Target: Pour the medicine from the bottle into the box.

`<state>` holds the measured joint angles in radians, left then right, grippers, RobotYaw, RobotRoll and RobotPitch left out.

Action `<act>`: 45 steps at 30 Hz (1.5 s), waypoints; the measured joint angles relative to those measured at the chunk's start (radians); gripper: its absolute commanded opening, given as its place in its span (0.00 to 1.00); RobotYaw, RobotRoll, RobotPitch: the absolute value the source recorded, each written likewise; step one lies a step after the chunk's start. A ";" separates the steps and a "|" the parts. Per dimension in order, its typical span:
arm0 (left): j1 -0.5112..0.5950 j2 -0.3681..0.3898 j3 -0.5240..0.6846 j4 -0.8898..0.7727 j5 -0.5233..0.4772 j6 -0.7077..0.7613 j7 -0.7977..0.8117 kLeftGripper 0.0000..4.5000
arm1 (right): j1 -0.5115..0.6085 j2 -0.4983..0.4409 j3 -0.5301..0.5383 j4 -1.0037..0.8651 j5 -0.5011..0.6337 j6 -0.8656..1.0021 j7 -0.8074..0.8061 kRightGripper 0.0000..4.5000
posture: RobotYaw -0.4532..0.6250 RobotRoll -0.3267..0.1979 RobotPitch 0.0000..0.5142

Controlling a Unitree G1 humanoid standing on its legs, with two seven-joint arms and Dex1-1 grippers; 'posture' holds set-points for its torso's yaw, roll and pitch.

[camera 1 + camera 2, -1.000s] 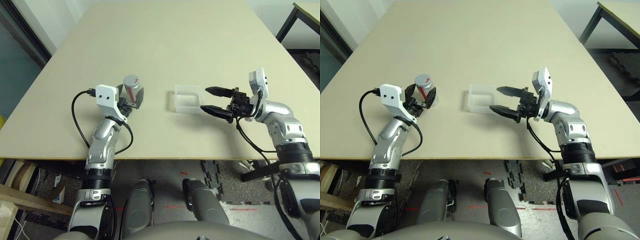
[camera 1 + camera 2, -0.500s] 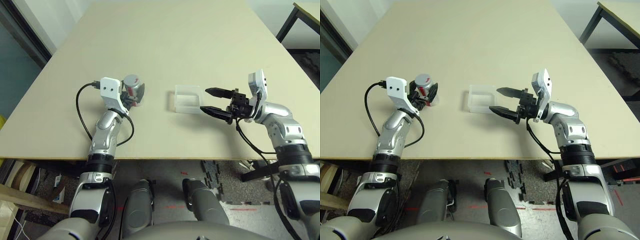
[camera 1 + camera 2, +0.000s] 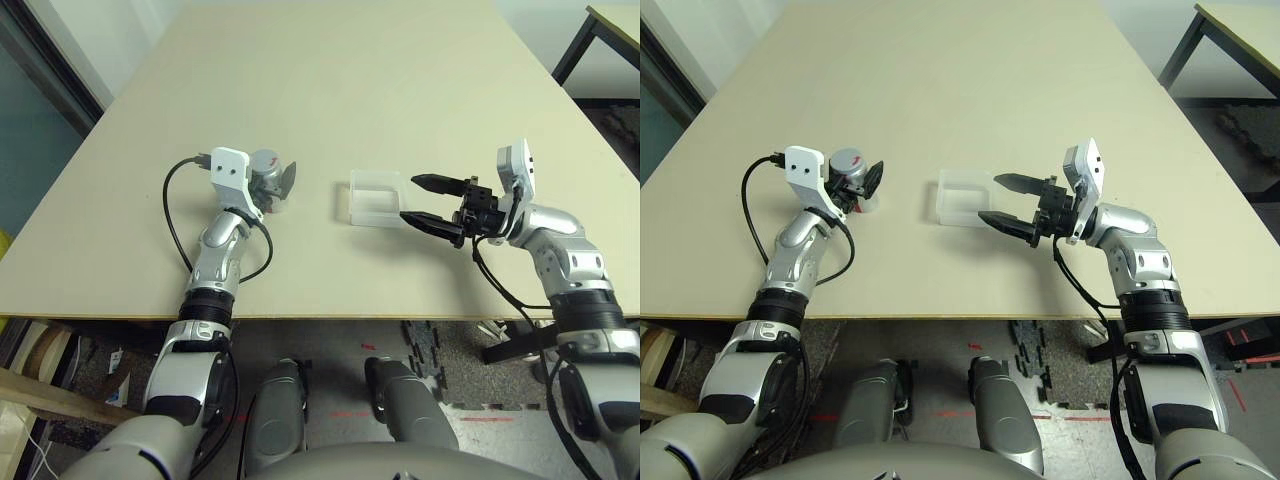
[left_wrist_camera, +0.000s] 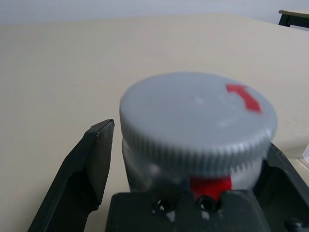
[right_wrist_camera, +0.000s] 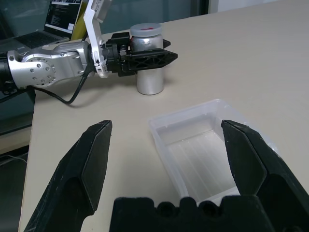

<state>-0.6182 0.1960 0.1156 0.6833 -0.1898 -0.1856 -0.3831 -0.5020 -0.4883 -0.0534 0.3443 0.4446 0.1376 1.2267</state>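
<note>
A smooth, pale beige tabletop [image 3: 330, 90] carries the bottle [image 5: 148, 58], a small upright silver-grey cylinder with a ribbed grey screw cap [image 4: 198, 116] marked in red and a red patch on its label. The left pincer [image 3: 278, 183] has its black fingers spread on either side of the bottle's upper part, with a gap visible beside one finger. Near the bottle's right lies the box [image 3: 376, 197], a shallow clear plastic tray with rounded corners and faint ridges on its floor. The right pincer [image 3: 428, 203] hovers at the box's right edge, its tapered fingers wide apart.
</note>
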 measured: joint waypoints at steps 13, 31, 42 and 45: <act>-0.043 -0.020 0.001 0.093 0.018 -0.059 0.006 0.59 | 0.002 0.002 0.000 0.007 0.000 -0.013 -0.004 1.00 | 0.32 0.62 0.23; 0.020 0.028 0.024 -0.178 -0.194 0.107 -0.311 0.59 | -0.022 0.006 0.000 -0.003 0.025 0.051 0.006 1.00 | 0.34 0.62 0.24; 0.083 0.072 -0.020 -0.399 -0.303 0.369 -0.490 0.59 | -0.183 0.007 0.028 -0.048 0.070 0.217 0.065 1.00 | 0.33 0.62 0.23; 0.085 0.062 -0.028 -0.401 -0.302 0.373 -0.493 0.59 | -0.225 0.026 0.043 -0.046 0.070 0.234 0.066 1.00 | 0.33 0.62 0.23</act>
<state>-0.5336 0.2577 0.0875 0.2825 -0.4922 0.1878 -0.8766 -0.7270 -0.4619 -0.0104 0.2980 0.5150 0.3721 1.2922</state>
